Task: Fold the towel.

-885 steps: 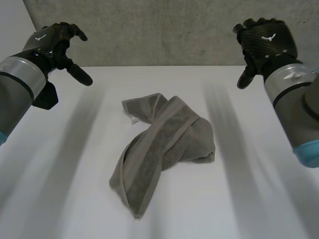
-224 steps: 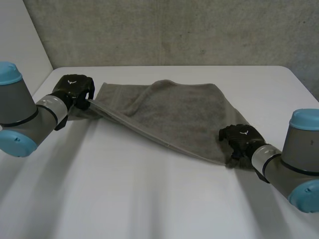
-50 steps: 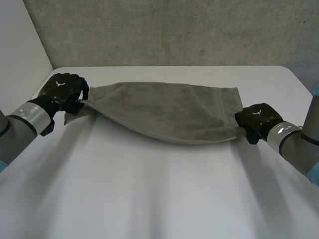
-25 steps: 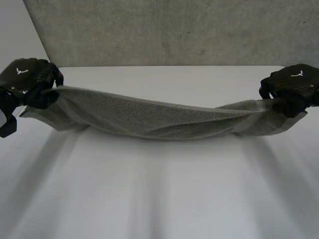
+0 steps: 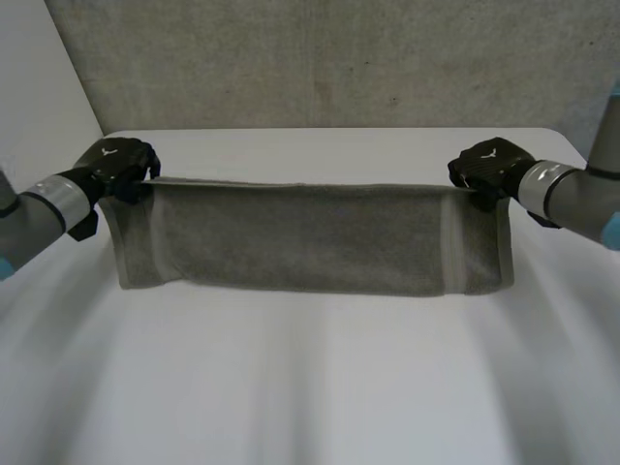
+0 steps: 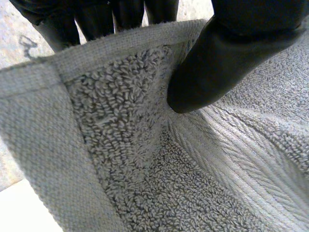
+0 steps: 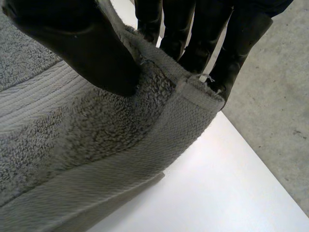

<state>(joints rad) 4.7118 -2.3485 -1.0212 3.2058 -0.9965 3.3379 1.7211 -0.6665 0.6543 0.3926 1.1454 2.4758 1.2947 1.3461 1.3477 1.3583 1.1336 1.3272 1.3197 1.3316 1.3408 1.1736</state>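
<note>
A grey terry towel (image 5: 310, 237) hangs stretched flat between my two hands above the white table (image 5: 310, 387), its top edge taut and its lower edge near the tabletop. My left hand (image 5: 118, 167) pinches the towel's upper left corner. In the left wrist view the thumb (image 6: 227, 53) presses the towel (image 6: 145, 145) against the fingers behind its hem. My right hand (image 5: 489, 170) pinches the upper right corner. The right wrist view has the thumb (image 7: 72, 38) on the front of the towel (image 7: 72, 145) and the fingers (image 7: 193, 34) behind its border.
A grey concrete wall (image 5: 329, 58) rises behind the table's far edge. A pale wall panel (image 5: 39, 68) stands at the far left. Bare white tabletop lies in front of the hanging towel.
Both hands have lifted the towel off the table. It went from a twisted, sagging band to a flat sheet hanging from a straight top edge.
</note>
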